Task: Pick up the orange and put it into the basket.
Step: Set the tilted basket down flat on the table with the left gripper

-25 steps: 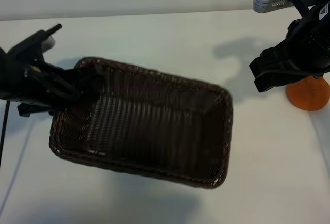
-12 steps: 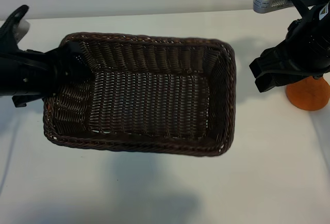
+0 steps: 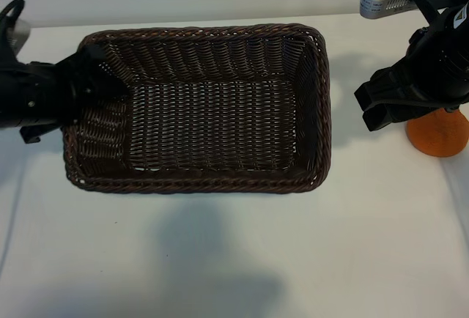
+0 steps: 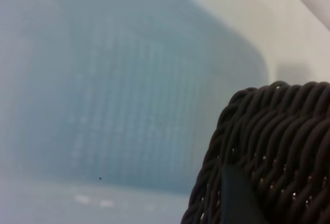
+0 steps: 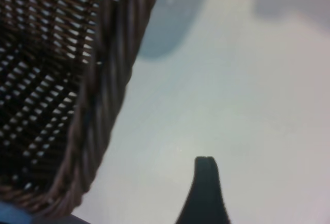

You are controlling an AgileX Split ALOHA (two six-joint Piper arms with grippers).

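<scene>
Basket (image 3: 198,109) rotation is seen: it is now squared and lifted by the left gripper (image 3: 91,83), pinching its rim, while the right gripper (image 3: 385,109) (jaws spread) hovers beside the ungrasped orange (image 3: 438,133) object.

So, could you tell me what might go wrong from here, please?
1. The left gripper holds the basket by one end of its rim only, raised off the table; it could tilt or slip.
2. The right gripper hangs beside the orange object, not around it, and could knock it away.
</scene>
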